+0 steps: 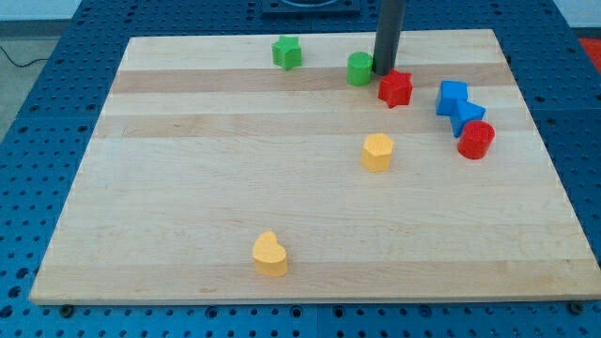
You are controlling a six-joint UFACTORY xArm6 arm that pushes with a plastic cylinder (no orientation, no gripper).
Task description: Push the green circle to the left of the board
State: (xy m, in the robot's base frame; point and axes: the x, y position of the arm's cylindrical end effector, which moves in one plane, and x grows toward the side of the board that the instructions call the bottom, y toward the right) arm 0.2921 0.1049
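Observation:
The green circle (360,69) is a small green cylinder near the view's top, right of the board's middle. My tip (384,70) is at the lower end of the dark rod, touching or almost touching the circle's right side. A red star block (395,88) sits just below and right of my tip. A green star block (287,53) lies to the left of the circle along the top edge.
Two blue blocks (459,105) sit together at the view's right with a red cylinder (476,139) below them. A yellow hexagon block (377,151) is near the middle. A yellow heart block (269,253) is near the bottom. The wooden board (188,188) lies on a blue perforated table.

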